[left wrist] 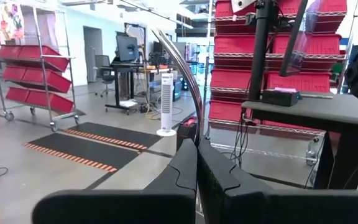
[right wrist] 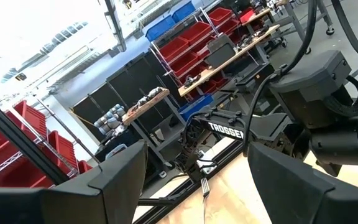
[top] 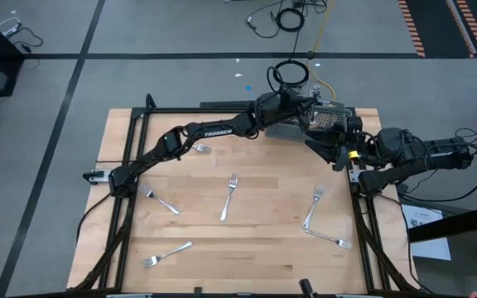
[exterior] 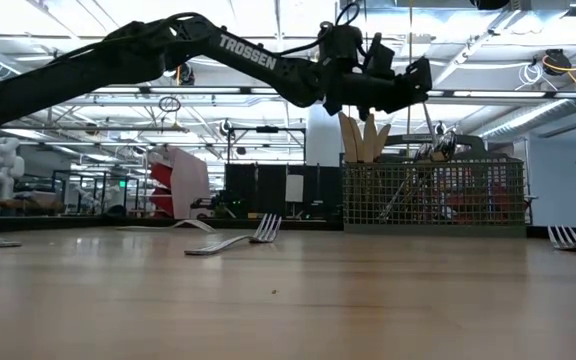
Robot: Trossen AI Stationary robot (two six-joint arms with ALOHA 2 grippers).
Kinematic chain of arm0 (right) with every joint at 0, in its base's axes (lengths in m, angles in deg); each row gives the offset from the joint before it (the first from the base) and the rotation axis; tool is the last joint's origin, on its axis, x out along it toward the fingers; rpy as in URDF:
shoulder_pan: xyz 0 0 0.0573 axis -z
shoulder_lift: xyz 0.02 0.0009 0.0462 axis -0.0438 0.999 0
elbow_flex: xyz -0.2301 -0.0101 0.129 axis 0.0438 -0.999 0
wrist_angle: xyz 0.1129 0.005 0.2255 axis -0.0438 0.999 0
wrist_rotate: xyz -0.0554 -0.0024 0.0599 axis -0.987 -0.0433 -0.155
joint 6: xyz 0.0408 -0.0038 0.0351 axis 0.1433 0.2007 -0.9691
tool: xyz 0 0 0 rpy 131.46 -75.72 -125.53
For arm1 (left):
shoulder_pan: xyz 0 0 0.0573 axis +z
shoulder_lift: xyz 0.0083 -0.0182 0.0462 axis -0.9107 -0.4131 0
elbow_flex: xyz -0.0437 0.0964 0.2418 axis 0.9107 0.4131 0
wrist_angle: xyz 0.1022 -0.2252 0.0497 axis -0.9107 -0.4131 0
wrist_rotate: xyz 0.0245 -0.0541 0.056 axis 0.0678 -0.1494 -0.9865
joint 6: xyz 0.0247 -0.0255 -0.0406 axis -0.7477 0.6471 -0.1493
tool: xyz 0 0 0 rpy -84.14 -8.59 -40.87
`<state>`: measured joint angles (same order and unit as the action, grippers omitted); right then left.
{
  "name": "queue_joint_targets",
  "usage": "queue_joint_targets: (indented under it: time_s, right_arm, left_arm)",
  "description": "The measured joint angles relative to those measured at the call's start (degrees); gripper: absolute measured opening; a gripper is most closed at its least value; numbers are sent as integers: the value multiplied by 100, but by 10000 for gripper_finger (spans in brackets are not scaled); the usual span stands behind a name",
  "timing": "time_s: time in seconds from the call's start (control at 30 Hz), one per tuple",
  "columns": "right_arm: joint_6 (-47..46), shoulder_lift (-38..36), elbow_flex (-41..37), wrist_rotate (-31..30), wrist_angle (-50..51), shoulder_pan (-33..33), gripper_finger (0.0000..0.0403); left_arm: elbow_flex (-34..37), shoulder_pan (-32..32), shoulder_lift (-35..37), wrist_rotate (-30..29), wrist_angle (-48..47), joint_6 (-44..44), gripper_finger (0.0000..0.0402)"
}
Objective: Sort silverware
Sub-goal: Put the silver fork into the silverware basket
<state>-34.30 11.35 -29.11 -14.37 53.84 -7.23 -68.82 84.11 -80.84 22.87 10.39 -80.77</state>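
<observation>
My left gripper [left wrist: 197, 163] is shut on a slim, shiny piece of silverware [left wrist: 180, 68]. It reaches over the grey mesh caddy [exterior: 433, 195] at the table's far right, where it shows in the low view as my left gripper [exterior: 413, 82] and from above as my left gripper [top: 338, 124]. The caddy holds several utensils standing upright. Several forks lie flat on the wooden table, among them a fork [top: 228, 199] in the middle and a fork [top: 315, 207] to its right. My right gripper [right wrist: 197, 186] stands open and empty at the right edge, just near of the caddy, seen from above as my right gripper [top: 342, 154]. My left gripper pinches the silver piece between its two fingers; the metal strip [left wrist: 196, 127] comes out between the fingertips and curves away beyond them. It is lifted clear of the table, above the caddy. Which end of the piece sits in the fingers is hidden by them.
More forks lie at the far left [top: 201, 149], the left [top: 160, 201], the near left [top: 168, 252] and the near right [top: 331, 239]. A black frame [top: 131, 124] borders the table. Bare wood lies between the forks.
</observation>
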Motion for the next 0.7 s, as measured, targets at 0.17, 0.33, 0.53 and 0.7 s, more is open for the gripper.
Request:
queue_joint_targets:
  time_s: [0.17, 0.33, 0.53, 0.7]
  right_arm:
    - [-29, 1, 0, 3, 1, 0, 270]
    - [-33, 1, 0, 14, 1, 0, 270]
    - [-31, 1, 0, 40, 1, 0, 270]
    - [-14, 1, 0, 40, 1, 0, 270]
  left_arm:
    - [0, -14, 0, -68, -21, 5, 4]
    - [0, -16, 2, -164, -4, 5, 5]
    - [0, -16, 2, -175, 0, 7, 28]
    - [0, -16, 2, -175, 7, 10, 54]
